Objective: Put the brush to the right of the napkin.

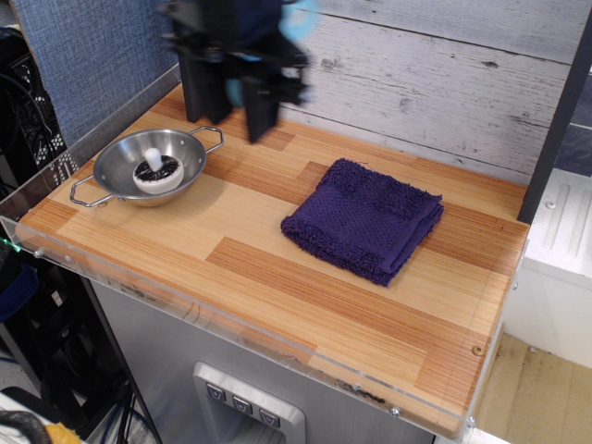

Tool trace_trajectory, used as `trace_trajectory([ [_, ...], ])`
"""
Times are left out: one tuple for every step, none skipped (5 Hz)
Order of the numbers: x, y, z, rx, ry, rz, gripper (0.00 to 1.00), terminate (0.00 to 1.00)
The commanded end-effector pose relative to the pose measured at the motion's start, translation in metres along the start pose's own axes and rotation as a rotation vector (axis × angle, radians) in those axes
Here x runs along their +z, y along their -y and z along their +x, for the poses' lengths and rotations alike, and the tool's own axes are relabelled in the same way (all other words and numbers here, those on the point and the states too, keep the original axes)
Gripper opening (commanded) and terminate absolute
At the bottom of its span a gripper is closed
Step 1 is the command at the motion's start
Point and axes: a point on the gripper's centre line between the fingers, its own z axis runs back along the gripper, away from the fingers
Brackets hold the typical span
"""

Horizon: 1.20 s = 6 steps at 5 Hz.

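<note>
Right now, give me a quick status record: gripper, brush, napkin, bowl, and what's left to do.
gripper: raised above the table's back left, motion-blurred, shut on the brush
brush: light-blue, lifted clear of the table
napkin: dark purple, folded, flat near table centre
bowl: steel, at left, holding a white-and-black piece
remaining: carry the brush over to the bare wood right of the napkin

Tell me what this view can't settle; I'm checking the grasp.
- Gripper: motion-blurred, finger positions unreadable.
- Brush: only a light-blue smear by the top edge; bristles and grip hidden by blur.
- Arm above the gripper: cut off by the top edge.
</note>
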Motion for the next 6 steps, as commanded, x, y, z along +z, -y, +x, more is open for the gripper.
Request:
trace_trajectory([
  [-0.023,0.077,-0.029,-0.084,-0.132,0.038,0.0,0.0],
  [-0.052,0.102,-0.043,-0.054,-0.209,0.008,0.0,0.0],
  [-0.072,0.115,-0.048,0.042,-0.196,-0.052,0.0,0.0],
  [-0.084,0.114,-0.047,0.072,-0.196,-0.122,0.0,0.0],
  [-0.089,0.109,-0.045,0.061,-0.176,-0.138,0.0,0.0],
  [-0.092,0.102,-0.039,0.043,-0.158,-0.138,0.0,0.0],
])
